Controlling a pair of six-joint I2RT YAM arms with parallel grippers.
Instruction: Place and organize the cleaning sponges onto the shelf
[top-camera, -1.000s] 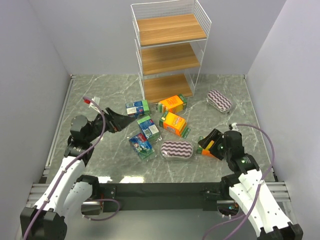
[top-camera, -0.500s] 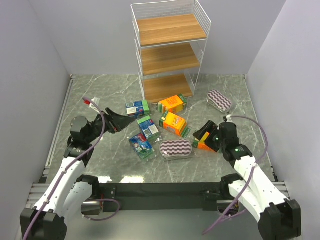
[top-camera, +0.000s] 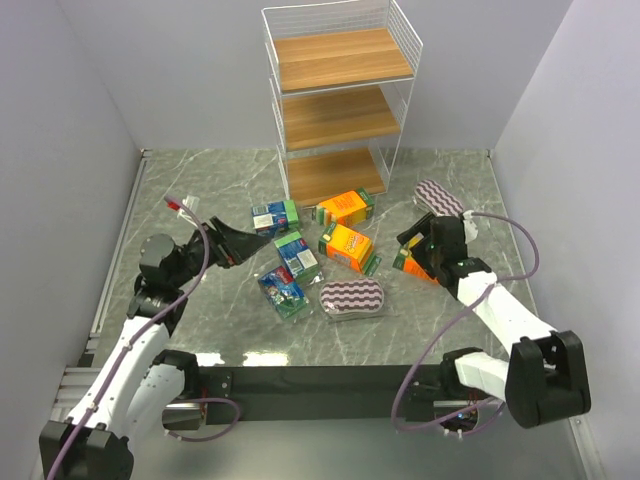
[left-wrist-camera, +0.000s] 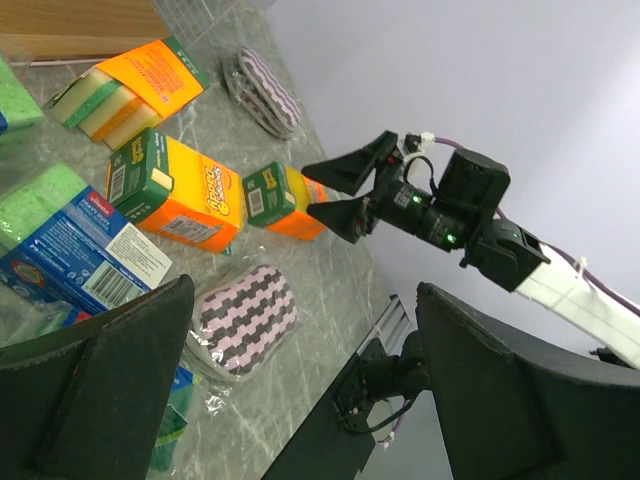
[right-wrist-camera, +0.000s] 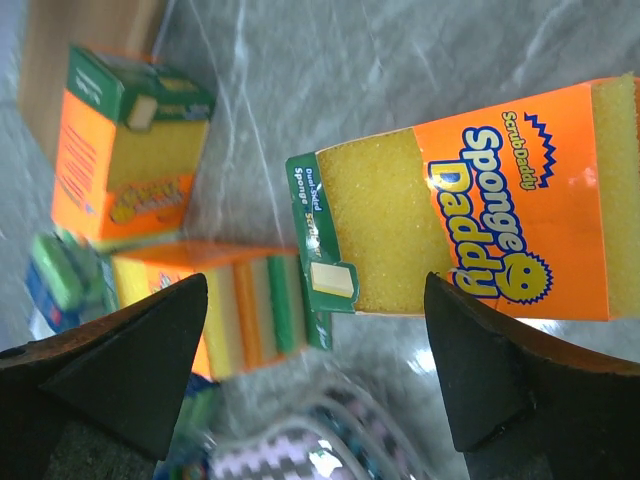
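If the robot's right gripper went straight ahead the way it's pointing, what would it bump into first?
The right gripper would most likely meet the orange Sponge Daddy pack first, lying right between its open jaws.

Orange pack (right-wrist-camera: 500, 220) cut by right edge

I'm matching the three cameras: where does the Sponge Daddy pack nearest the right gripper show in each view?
Top external: Sponge Daddy pack right of centre, partly under the right gripper.
Left wrist: the pack at centre, at that gripper's open tips.
Right wrist: the pack fills the upper right.
Shared landmark: the shelf, brown board top centre, top left, top left.
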